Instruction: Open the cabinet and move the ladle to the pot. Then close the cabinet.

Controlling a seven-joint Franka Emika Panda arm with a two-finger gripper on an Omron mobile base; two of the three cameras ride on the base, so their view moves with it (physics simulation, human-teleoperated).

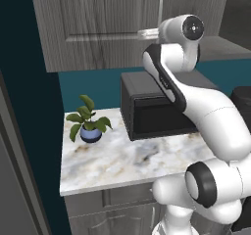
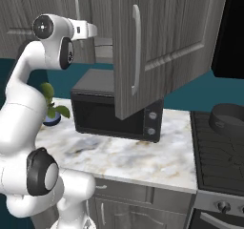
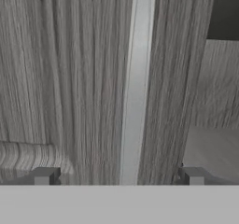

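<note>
Gripper (image 3: 119,176) lined up on cabinet (image 3: 70,78) handle (image 3: 137,78).
Jaws fully open, holding nothing; the bar runs lengthwise dead ahead between the 2 fingertips (image 3: 44,175). Pot (image 2: 228,119) sits on stove, far right.

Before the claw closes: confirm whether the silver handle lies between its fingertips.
Yes, in the hand view the handle runs down between the open claw's two fingertips.

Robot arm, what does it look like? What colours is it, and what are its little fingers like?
The arm is glossy white with rounded, tube-like links. Dark grey bands and round dark caps mark its joints, with a dark stripe along one link. No loose cables or writing show. The gripper has two small, blocky, dark grey fingertips.
</note>
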